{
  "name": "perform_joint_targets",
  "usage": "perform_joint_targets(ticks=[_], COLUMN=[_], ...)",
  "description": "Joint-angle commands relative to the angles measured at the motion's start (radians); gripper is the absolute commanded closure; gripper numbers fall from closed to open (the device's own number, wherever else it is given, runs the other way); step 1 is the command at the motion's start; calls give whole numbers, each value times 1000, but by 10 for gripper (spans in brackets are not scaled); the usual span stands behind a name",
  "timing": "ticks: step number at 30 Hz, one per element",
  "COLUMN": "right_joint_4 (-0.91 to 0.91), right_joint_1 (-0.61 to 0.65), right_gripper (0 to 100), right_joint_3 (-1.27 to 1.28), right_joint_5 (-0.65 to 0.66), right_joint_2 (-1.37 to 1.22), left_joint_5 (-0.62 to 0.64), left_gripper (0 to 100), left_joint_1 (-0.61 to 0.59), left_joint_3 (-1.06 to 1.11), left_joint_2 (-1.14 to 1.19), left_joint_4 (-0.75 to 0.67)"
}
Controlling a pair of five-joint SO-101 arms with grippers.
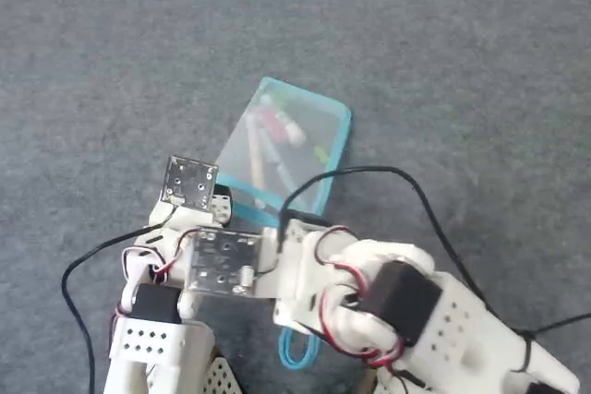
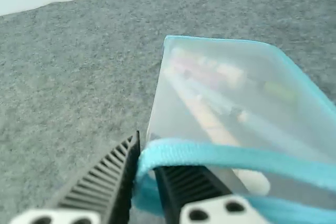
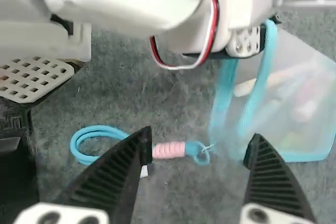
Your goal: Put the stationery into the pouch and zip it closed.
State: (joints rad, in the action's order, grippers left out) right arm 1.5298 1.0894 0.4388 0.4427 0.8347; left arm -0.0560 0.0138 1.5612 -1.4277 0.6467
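The left gripper (image 2: 146,156) is clenched on the pouch's (image 2: 220,108) teal edge. The right gripper (image 3: 202,135) hangs released just above the pink zip pull (image 3: 168,150). Pens (image 2: 210,77) lie inside, beyond the left gripper. Filling looks done, and the zipping seems left to do.

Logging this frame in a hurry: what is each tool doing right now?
left tool: shut on the blue zipper edge of the pouch.
right tool: open, holding nothing, at the pink zipper pull.

pouch (image 1: 325,122): near end under arms (image 1: 305,283) | stationery (image 2: 207,119): blurred (through plastic)
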Motion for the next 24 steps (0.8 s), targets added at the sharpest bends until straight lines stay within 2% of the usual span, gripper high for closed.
perform_joint_targets(ticks=[1, 4, 7, 11, 14, 24], right_joint_4=[-28, -91, -234, -367, -421, -636], right_joint_1=[-33, -142, -285, -429, -447, -446], right_gripper=[723, 723, 723, 723, 723, 722], right_joint_3=[44, 160, 308, 442, 505, 597], right_joint_5=[12, 11, 28, 181, 247, 273], right_joint_2=[84, 94, 84, 42, 25, 12], left_joint_5=[11, 11, 12, 12, 12, 12], left_gripper=[991, 991, 991, 991, 991, 991], left_joint_1=[-15, -20, -18, -17, -12, -12], left_joint_3=[-27, -27, -27, -27, -27, -27], left_joint_2=[3, 3, 3, 3, 3, 3], left_joint_4=[-23, -23, -23, -23, -23, -23])
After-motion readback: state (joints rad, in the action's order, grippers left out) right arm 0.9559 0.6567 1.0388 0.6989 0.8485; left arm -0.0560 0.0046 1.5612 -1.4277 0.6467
